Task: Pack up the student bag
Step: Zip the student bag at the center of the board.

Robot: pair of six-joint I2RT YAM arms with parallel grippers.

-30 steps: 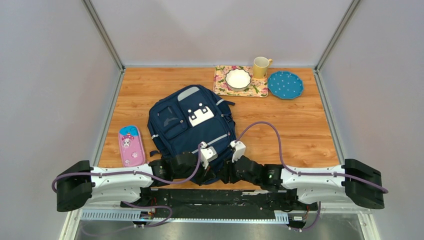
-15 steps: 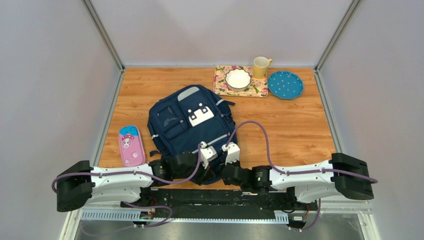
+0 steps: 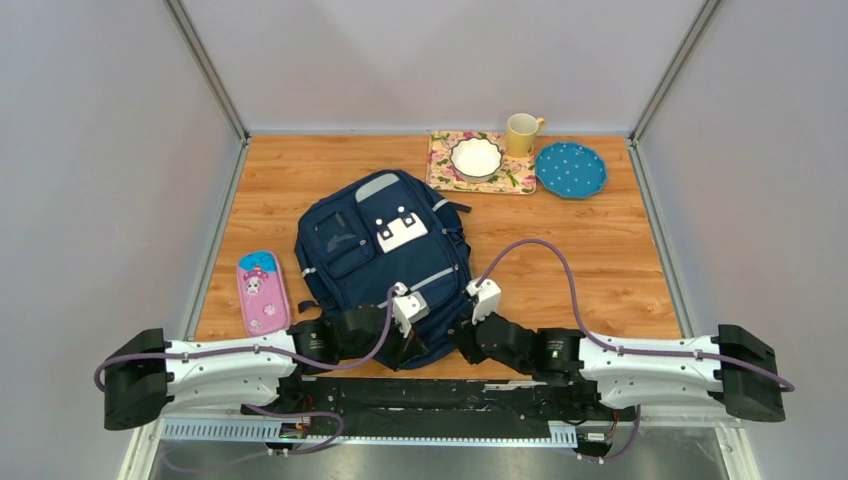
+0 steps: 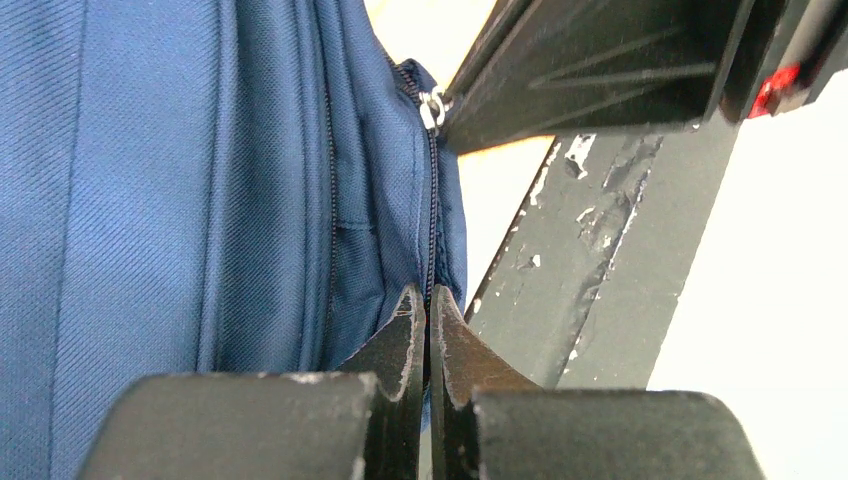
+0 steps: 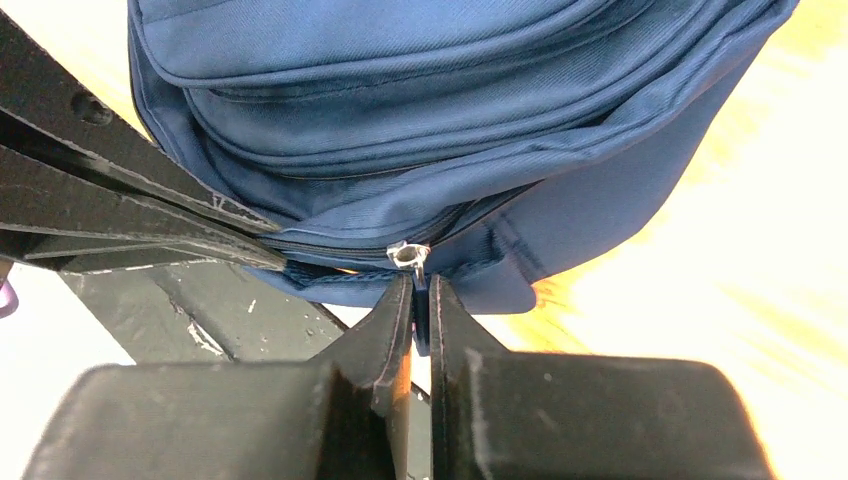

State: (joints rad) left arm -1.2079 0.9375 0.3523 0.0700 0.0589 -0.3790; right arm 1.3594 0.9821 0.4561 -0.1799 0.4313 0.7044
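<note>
The navy blue student bag [image 3: 385,250] lies flat on the wooden table, its bottom end towards the arms. My left gripper [image 3: 412,348] is at the bag's near edge. In the left wrist view, the left gripper [image 4: 428,300] is shut on the bag's fabric [image 4: 200,200] right at the zip line. My right gripper [image 3: 462,340] sits just to its right. In the right wrist view, the right gripper [image 5: 420,290] is shut on the blue zip pull [image 5: 420,310] below the metal slider [image 5: 408,254]. The zip looks closed along what shows.
A pink pencil case [image 3: 263,291] lies left of the bag. At the back right are a floral mat [image 3: 445,170] with a white bowl [image 3: 476,157], a yellow mug [image 3: 521,133] and a blue dotted plate [image 3: 570,169]. The black arm mount [image 5: 200,320] runs under the grippers.
The right gripper swung left along the bag's near edge, then back to the right, now holding the zip pull. The left gripper shifted slightly left and stayed shut.
</note>
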